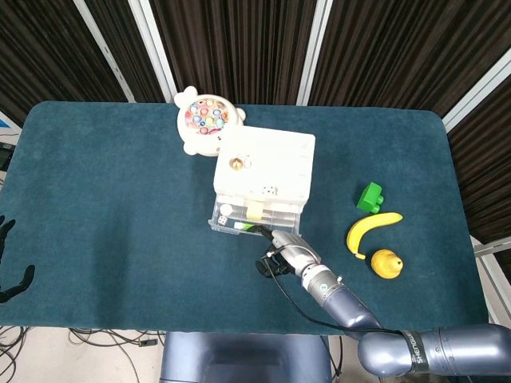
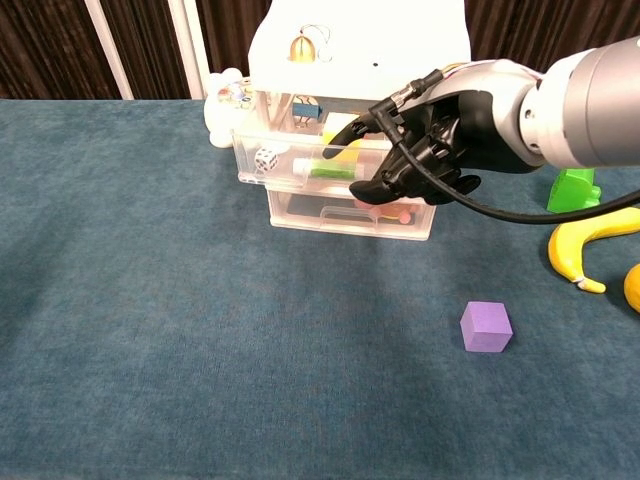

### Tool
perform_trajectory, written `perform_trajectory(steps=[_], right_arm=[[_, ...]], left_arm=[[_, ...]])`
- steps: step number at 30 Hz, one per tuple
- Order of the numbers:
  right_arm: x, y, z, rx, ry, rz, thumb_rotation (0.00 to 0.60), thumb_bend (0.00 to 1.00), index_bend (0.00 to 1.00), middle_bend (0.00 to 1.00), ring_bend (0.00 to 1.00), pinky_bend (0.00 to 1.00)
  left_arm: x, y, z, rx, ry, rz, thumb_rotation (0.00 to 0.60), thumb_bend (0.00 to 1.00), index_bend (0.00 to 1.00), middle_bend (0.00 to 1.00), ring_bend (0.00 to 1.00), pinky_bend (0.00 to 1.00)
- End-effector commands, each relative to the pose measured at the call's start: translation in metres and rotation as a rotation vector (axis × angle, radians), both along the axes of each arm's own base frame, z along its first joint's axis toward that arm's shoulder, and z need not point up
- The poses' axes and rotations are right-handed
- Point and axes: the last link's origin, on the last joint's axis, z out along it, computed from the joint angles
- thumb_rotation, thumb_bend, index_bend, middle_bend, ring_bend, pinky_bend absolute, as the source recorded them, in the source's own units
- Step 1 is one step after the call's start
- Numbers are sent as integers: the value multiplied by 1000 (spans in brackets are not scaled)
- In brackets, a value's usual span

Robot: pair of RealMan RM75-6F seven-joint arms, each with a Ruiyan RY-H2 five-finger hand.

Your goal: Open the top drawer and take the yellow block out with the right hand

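Your right hand (image 2: 425,150) sits right in front of the drawer unit (image 1: 267,171), fingers (image 2: 365,125) reaching over the front lip of the top drawer (image 2: 300,160), which is pulled out a bit. Fingers are curled and apart, thumb low near the drawer face; can't tell if they touch anything inside. In head view the hand (image 1: 275,247) is at 6 o'clock of the unit, just below the drawer front.

Yellow block (image 1: 255,210) is in the top drawer, mid-compartment, w/ a white die (image 2: 266,157) at its 9 o'clock and a green stick (image 2: 330,171) along the drawer front. In chest view the block is only partly hidden behind one finger.

Purple cube (image 2: 486,327) lies on the table (image 1: 104,199) at 5 o'clock of the hand, well apart. Banana (image 1: 372,228), green brick (image 1: 370,197) and a yellow fruit (image 1: 386,263) at 3 o'clock of the unit. Fishing toy (image 1: 205,120) at its 11 o'clock.

Left hand (image 1: 9,263) is at the table's far 9 o'clock edge, only dark fingertips visible, apart, holding nothing.
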Motion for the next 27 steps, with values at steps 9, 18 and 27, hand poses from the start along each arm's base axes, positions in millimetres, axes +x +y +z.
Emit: perform_trajectory(steps=[9, 18, 27], right_arm=[[-1, 3, 3, 21, 2, 16, 600, 513, 202, 885, 979, 1000], [-1, 6, 5, 35, -3, 27, 600, 512, 207, 885, 979, 1000], [-2, 7, 6, 39, -4, 30, 600, 512, 208, 885, 979, 1000]], left_arm=[[0, 0, 0, 1, 1, 1, 600, 364, 45, 0, 0, 0], [0, 0, 0, 2, 1, 0, 600, 364, 45, 0, 0, 0], [0, 0, 0, 2, 1, 0, 600, 365, 45, 0, 0, 0]])
